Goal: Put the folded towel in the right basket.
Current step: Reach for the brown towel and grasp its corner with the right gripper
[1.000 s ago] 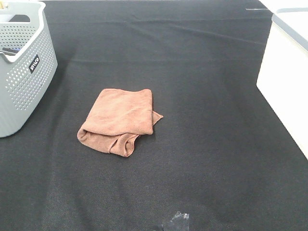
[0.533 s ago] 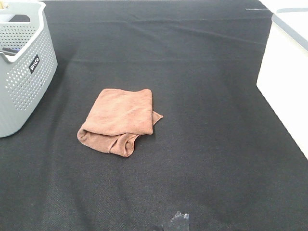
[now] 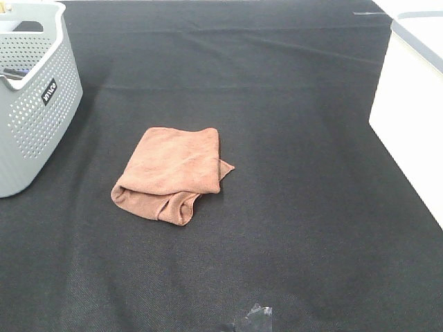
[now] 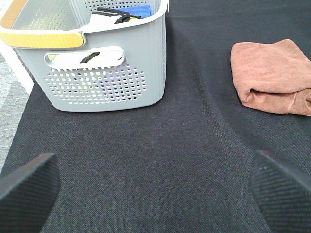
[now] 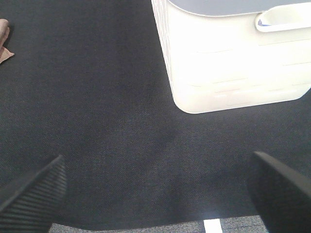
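The folded brown towel [image 3: 172, 173] lies flat on the black table cloth, left of the middle; it also shows in the left wrist view [image 4: 272, 75], and a corner of it in the right wrist view [image 5: 4, 43]. The white right basket [image 3: 412, 111] stands at the right edge and shows in the right wrist view [image 5: 233, 53]. My left gripper [image 4: 155, 194] is open and empty, well short of the towel. My right gripper [image 5: 155, 194] is open and empty, near the white basket. Neither gripper shows in the exterior high view.
A grey perforated basket [image 3: 31, 97] with a yellow handle stands at the far left and holds several items [image 4: 119, 14]. A small shiny scrap [image 3: 255, 318] lies near the front edge. The table's front edge shows in the right wrist view [image 5: 146, 225].
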Controlling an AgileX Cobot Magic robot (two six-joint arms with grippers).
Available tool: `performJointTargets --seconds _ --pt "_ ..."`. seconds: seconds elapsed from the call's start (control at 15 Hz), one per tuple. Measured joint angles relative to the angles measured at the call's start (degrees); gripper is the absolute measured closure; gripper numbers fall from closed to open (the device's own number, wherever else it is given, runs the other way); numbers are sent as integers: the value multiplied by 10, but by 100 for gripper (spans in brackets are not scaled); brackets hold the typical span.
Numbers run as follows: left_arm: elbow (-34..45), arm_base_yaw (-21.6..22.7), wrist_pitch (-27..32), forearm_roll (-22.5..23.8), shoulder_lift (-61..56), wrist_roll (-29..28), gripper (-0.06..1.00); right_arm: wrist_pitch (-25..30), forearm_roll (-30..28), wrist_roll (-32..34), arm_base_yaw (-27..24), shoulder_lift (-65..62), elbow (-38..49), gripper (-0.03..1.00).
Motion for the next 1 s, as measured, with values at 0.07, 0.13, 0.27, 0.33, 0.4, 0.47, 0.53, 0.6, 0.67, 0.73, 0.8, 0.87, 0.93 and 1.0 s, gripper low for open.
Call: performJointTargets --seconds 0.07,0.13,0.27,0.33,0.4,0.47,0.53,0.6,0.67,0.73,0.8,0.87,0.93,1.0 --pt "0 0 0 0 0 0 -5 0 0 0 0 0 0 -1" --pt "0 0 0 0 0 0 -5 0 0 0 0 0 0 -1" --pt "0 0 0 0 0 0 -5 0 0 0 0 0 0 -1" --pt "0 0 0 0 0 0 -5 0 0 0 0 0 0 -1" --pt "0 0 0 0 0 0 -5 0 0 0 0 0 0 -1" --pt "0 0 0 0 0 0 -5 0 0 0 0 0 0 -1" --pt "0 0 0 0 0 0 -5 0 0 0 0 0 0 -1" --pt "0 0 0 0 0 0 -5 0 0 0 0 0 0 -1" --pt "0 0 0 0 0 0 -5 0 0 0 0 0 0 -1" --pt "0 0 0 0 0 0 -5 0 0 0 0 0 0 -1" --pt "0 0 0 0 0 0 -5 0 0 0 0 0 0 -1" --pt "0 0 0 0 0 0 -5 0 0 0 0 0 0 -1" --pt "0 0 0 0 0 0 -5 0 0 0 0 0 0 -1" --pt "0 0 0 0 0 0 -5 0 0 0 0 0 0 -1"
